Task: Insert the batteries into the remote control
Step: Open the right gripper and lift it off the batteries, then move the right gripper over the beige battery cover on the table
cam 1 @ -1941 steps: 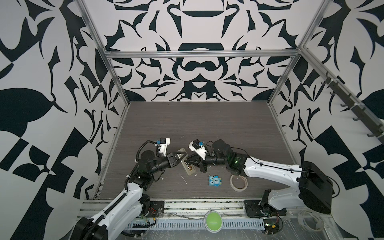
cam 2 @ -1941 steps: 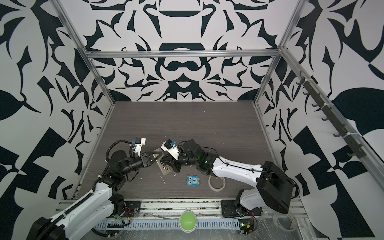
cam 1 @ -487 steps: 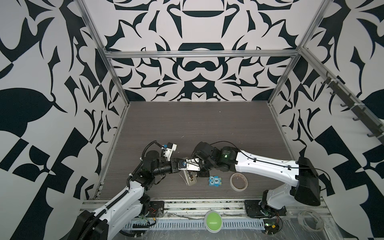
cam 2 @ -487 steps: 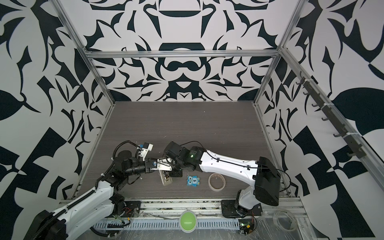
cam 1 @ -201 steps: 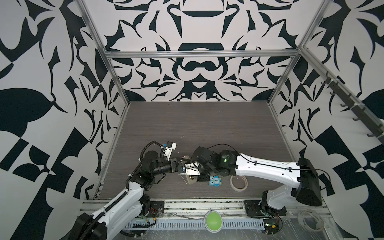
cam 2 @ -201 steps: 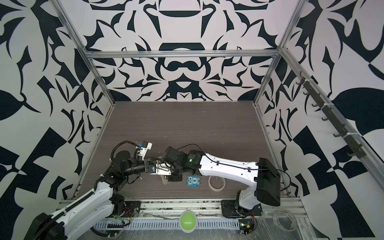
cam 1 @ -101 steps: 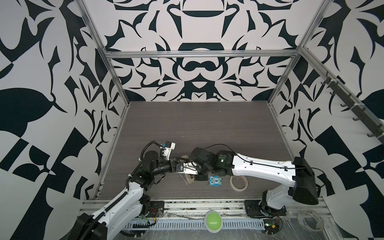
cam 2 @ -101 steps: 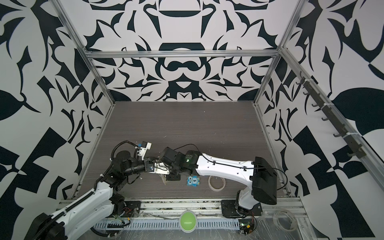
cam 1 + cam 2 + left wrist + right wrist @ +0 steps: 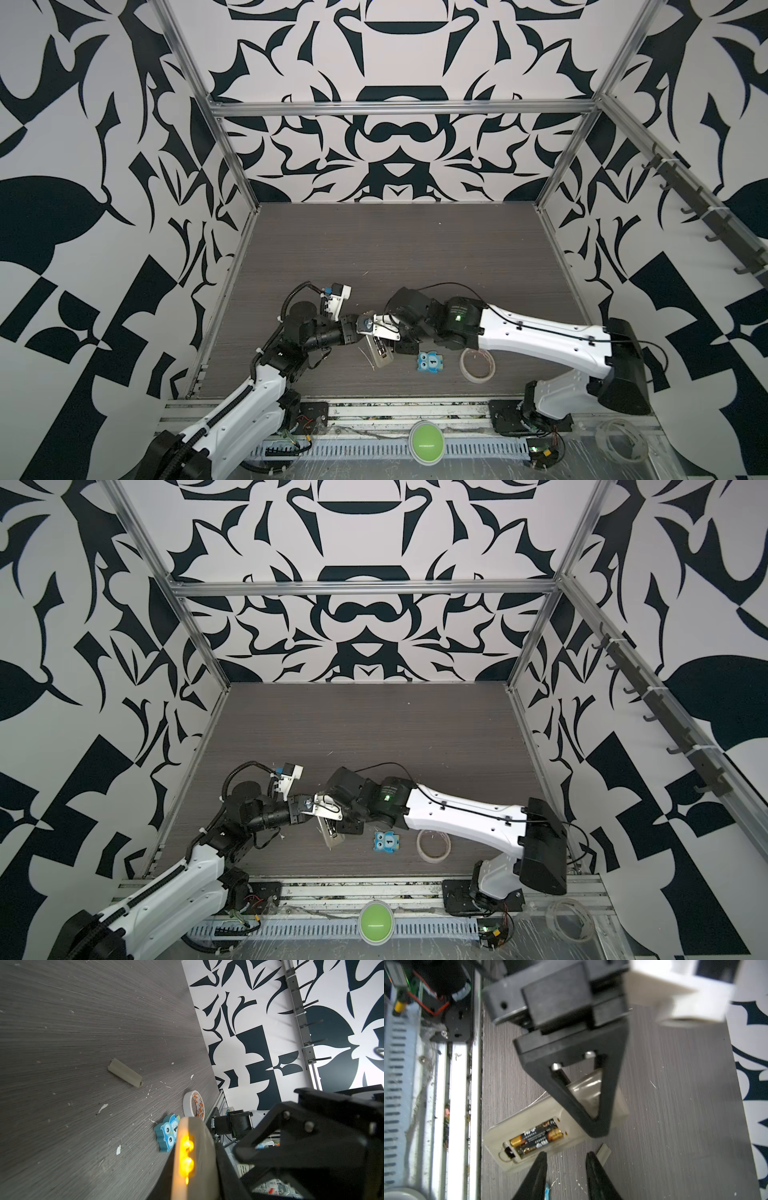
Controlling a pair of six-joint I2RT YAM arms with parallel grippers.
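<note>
The off-white remote control [image 9: 500, 1136] is held back-up above the table, near the front edge, seen in both top views [image 9: 380, 352] [image 9: 332, 832]. Its battery bay is open. The two batteries [image 9: 537, 1138], dark with gold bands, lie side by side inside it. My left gripper [image 9: 371, 330] is shut on the remote's far end, and its black fingers [image 9: 571, 1103] cross the body. In the left wrist view the remote's end [image 9: 193, 1159] glows yellow right at the jaws. My right gripper [image 9: 564, 1155] hangs open just beside the bay with nothing between its fingertips.
A small beige cover-like piece [image 9: 124, 1072] [image 9: 603, 1153] lies on the table by the right fingertips. A blue owl tile [image 9: 430, 362] and a tape roll [image 9: 478, 365] sit right of the remote. The metal front rail [image 9: 452, 1105] runs close by.
The right arm has stayed close to the remote over the last second, and its jaws now stand apart. The left gripper keeps its hold in the same place.
</note>
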